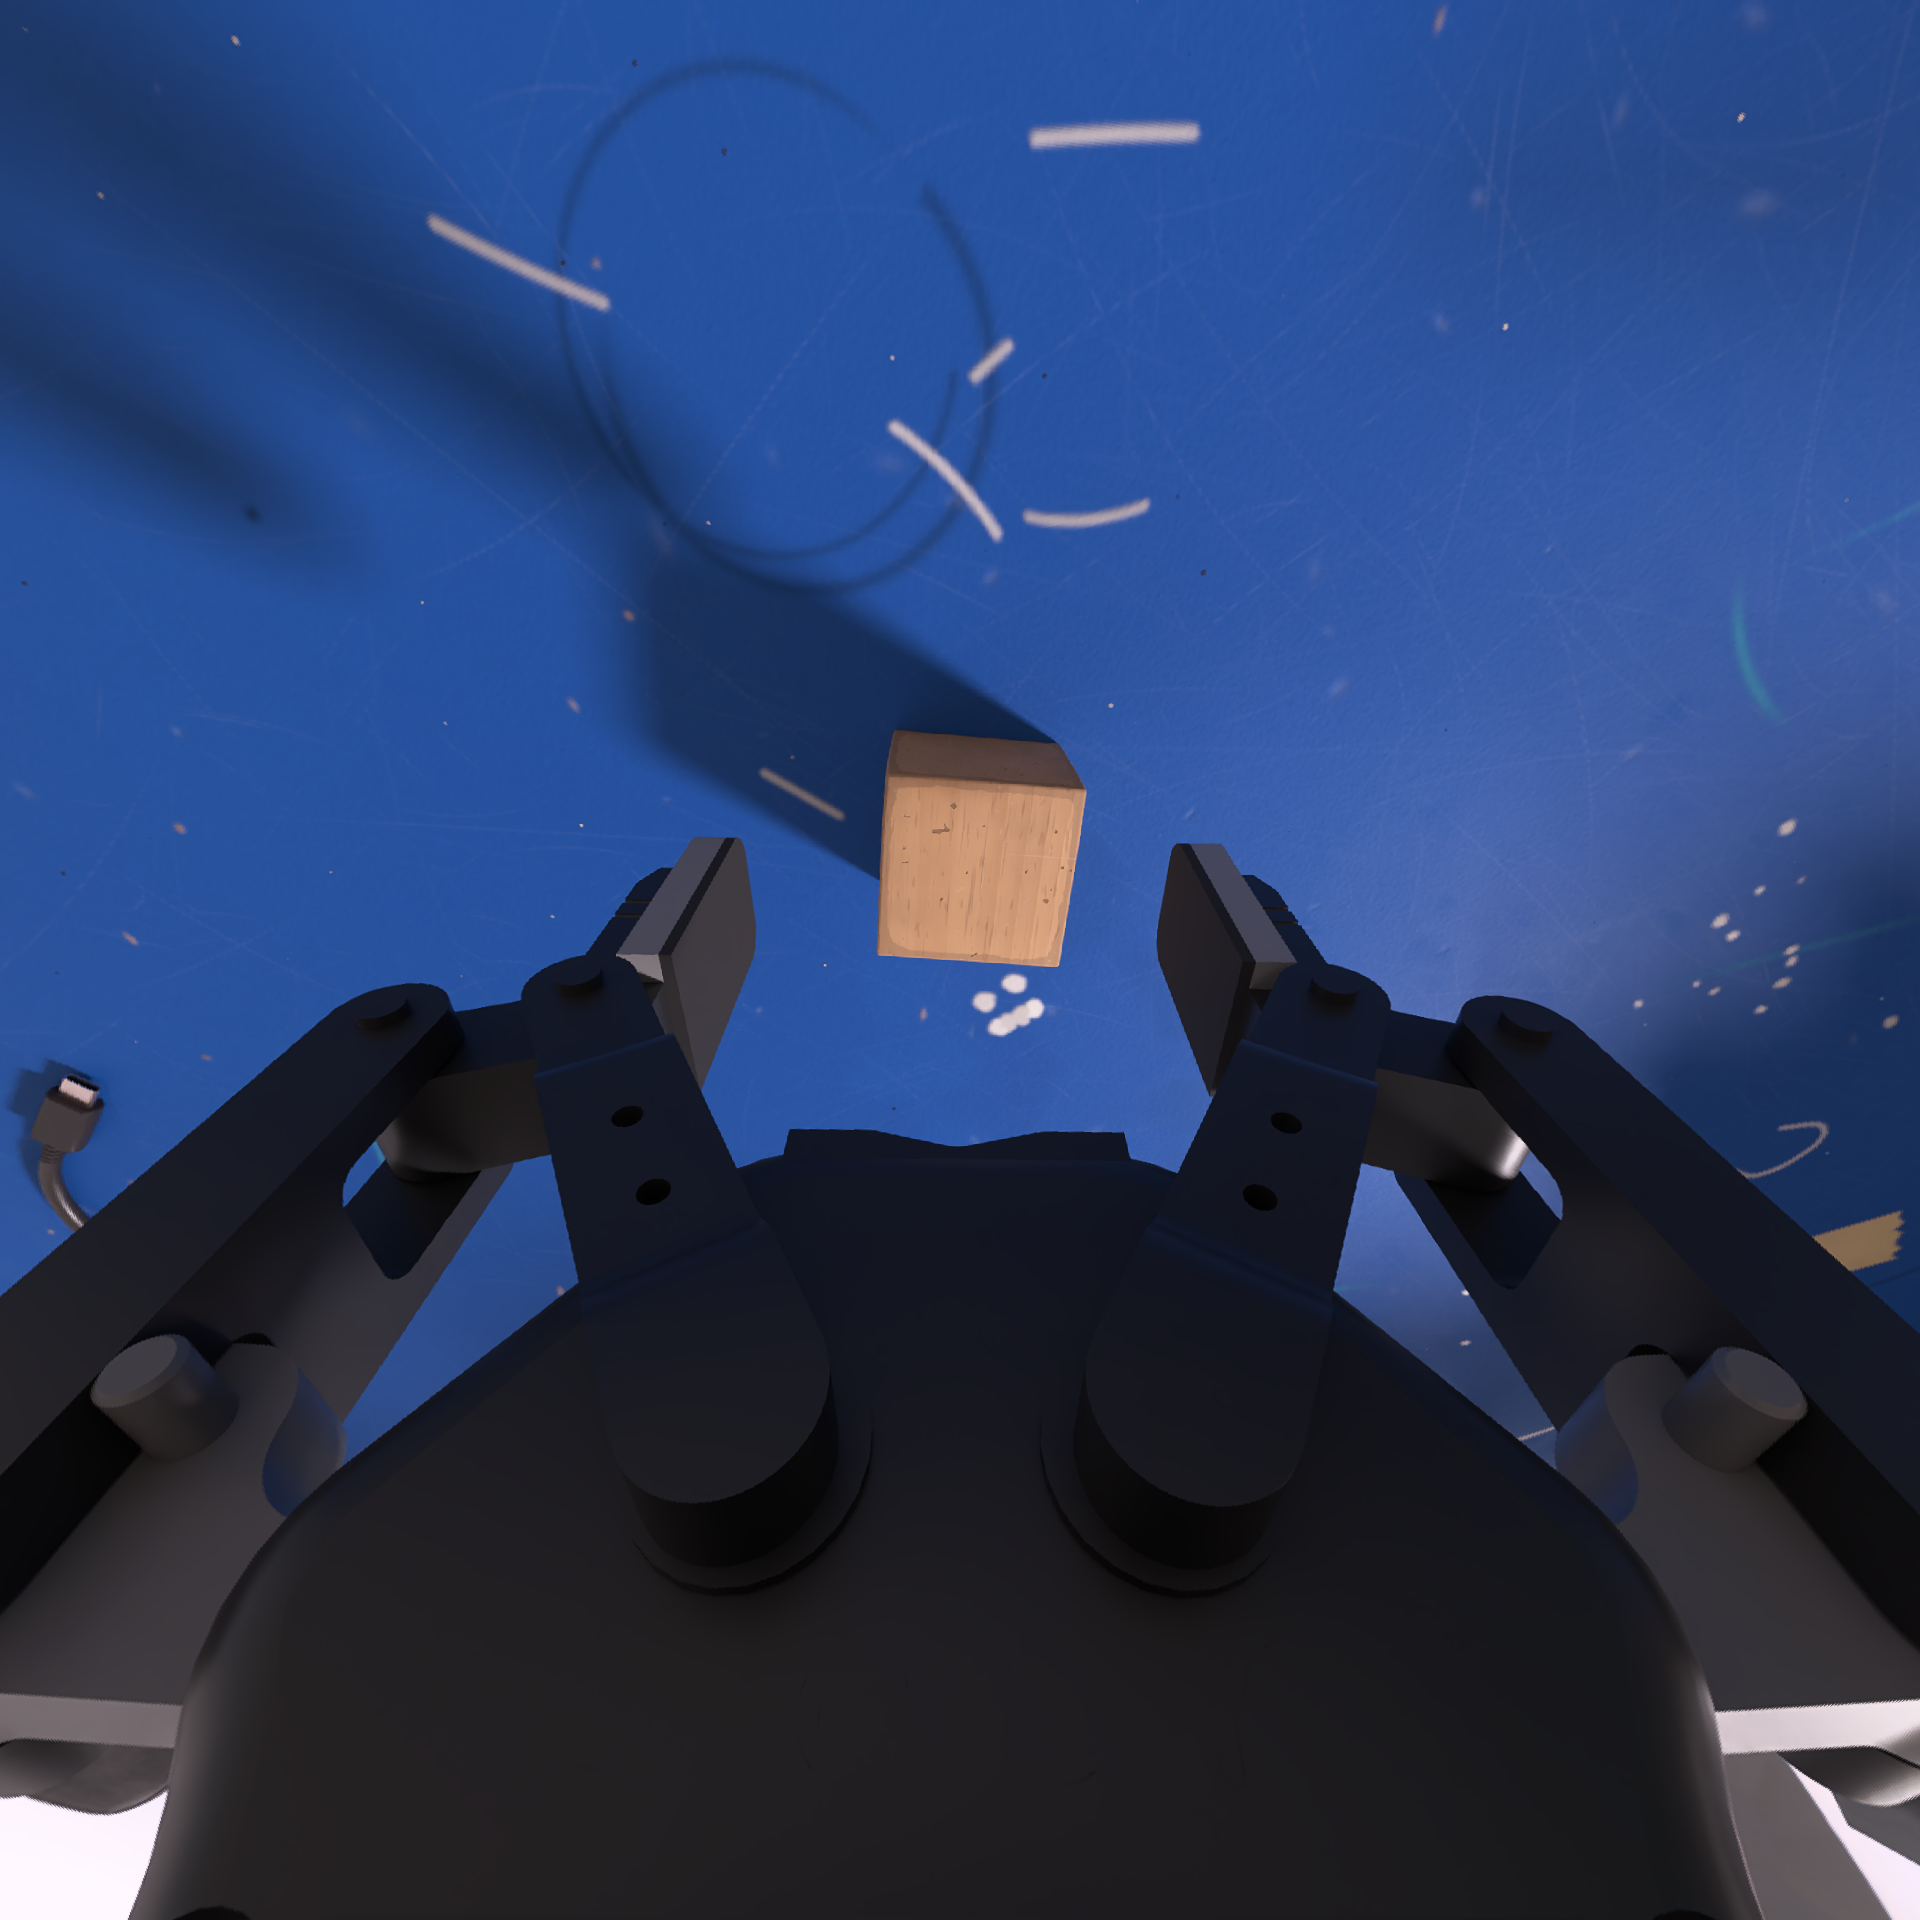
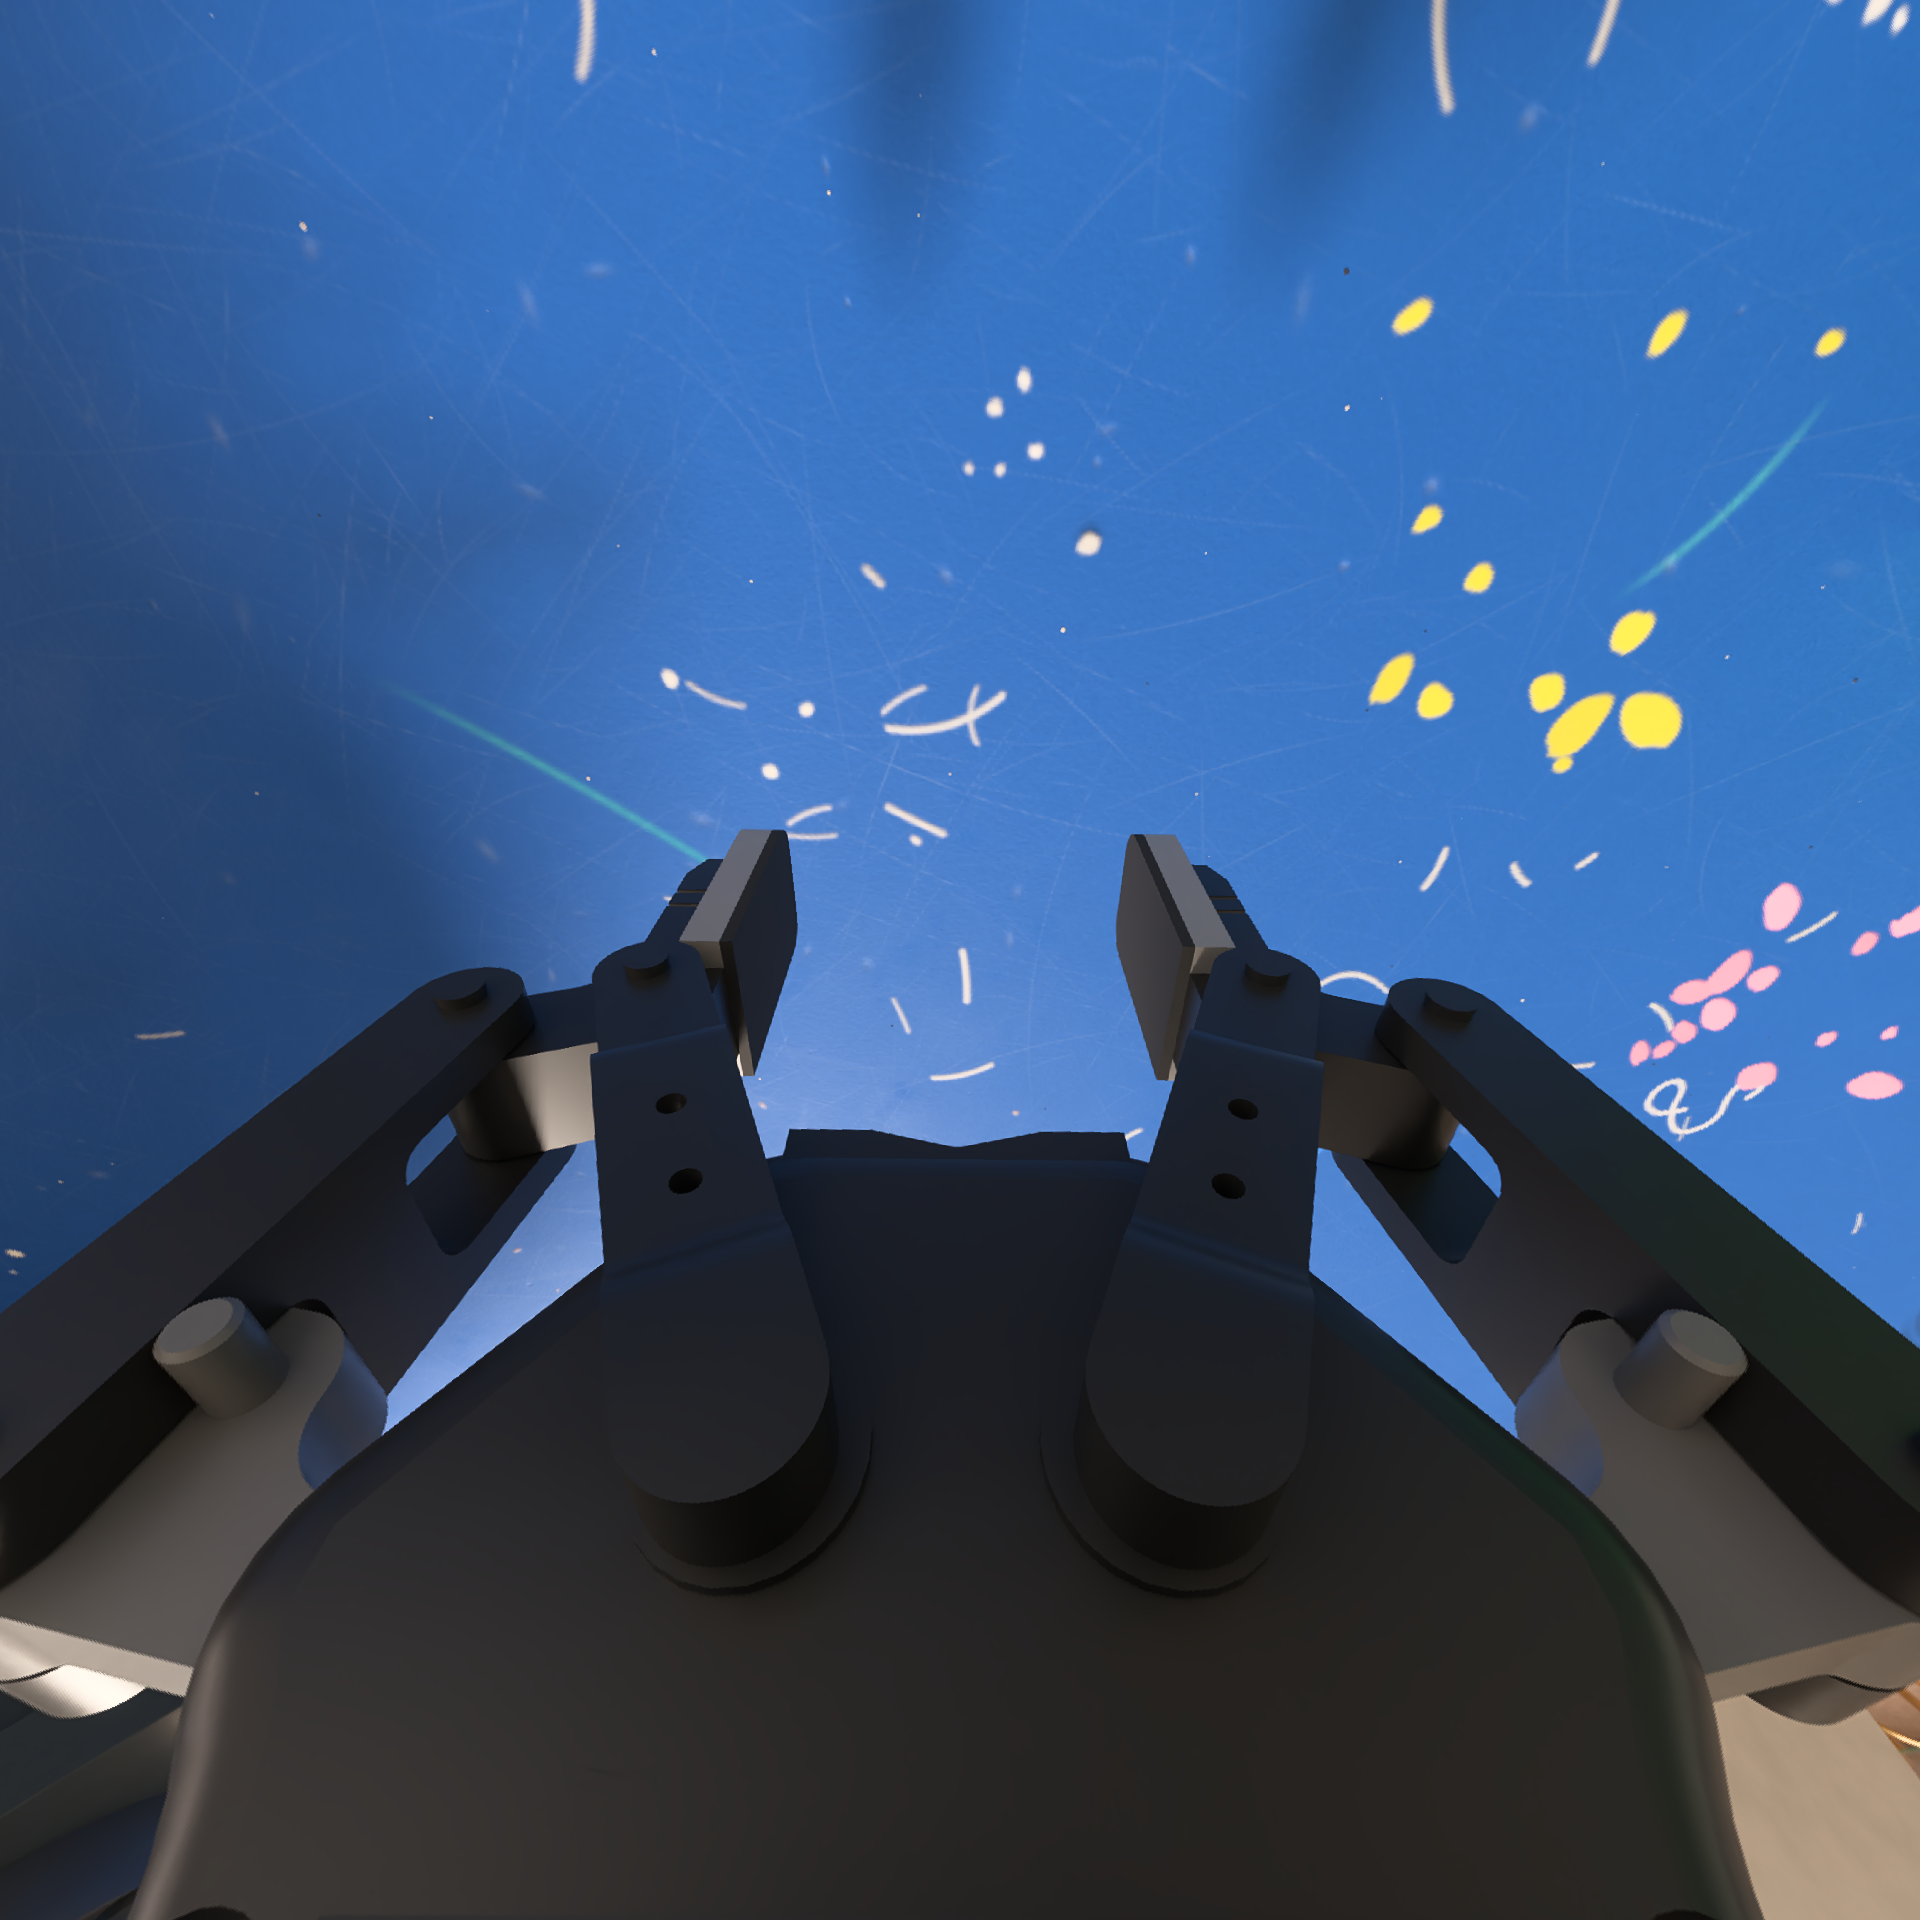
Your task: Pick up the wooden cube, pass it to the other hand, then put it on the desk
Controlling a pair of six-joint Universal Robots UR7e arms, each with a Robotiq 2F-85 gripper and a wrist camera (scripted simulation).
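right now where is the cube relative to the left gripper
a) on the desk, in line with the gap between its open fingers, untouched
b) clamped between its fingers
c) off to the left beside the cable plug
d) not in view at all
a: the cube sits on the blue desk casting a shadow, centred ahead of the open left gripper, with clear gaps to both fingers.

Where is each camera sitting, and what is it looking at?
Left wrist view: sits on the left gripper, looking down past its open fingers at the wooden cube on the blue desk.
Right wrist view: sits on the right gripper, open, facing paint-spotted desk; no cube.
Shared: only the blue desk.
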